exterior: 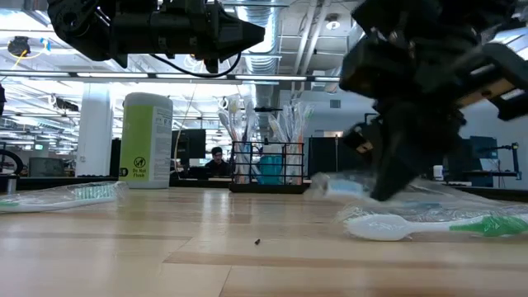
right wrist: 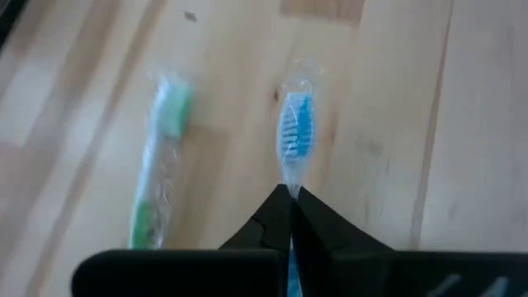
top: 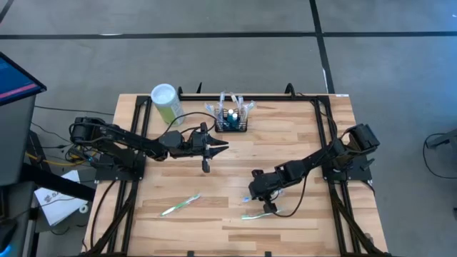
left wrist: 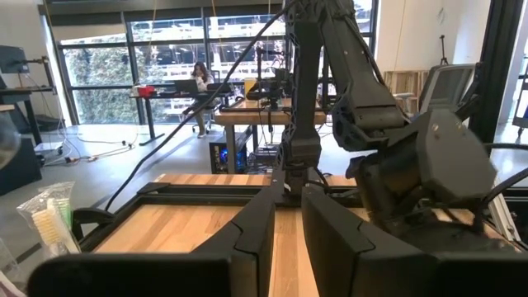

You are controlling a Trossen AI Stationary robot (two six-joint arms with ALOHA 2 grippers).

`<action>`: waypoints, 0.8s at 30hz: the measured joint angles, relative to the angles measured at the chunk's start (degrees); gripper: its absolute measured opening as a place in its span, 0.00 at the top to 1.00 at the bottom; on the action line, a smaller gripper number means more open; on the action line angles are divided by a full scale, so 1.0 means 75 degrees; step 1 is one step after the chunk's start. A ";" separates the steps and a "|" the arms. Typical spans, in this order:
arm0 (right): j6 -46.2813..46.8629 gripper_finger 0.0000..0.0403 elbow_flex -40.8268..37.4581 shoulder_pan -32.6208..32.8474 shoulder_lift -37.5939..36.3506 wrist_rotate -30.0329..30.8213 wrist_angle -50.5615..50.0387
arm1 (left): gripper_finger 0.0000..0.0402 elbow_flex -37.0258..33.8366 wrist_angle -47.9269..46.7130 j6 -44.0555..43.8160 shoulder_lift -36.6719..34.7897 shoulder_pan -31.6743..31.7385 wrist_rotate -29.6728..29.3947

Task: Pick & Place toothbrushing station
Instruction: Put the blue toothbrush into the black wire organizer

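even, bright overhead light falls on the desk (top: 235,171), with soft shadows under both arms. in the low view ceiling strip lights (exterior: 82,76) glare at 10 o'clock, and the moving right gripper is blurred. windows (left wrist: 124,62) flare in the left wrist view.

The table (top: 285,143) is pale matt wood planks. On it, toothbrushes (right wrist: 295,132) lie in clear glossy plastic wrap; the basket (exterior: 266,169) is black wire.
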 joint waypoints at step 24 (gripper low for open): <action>-0.1519 1.00 0.0845 -0.0016 -0.1807 0.0449 0.0051 | 0.86 -0.0010 -0.0027 0.0000 0.0000 -0.0001 -0.0001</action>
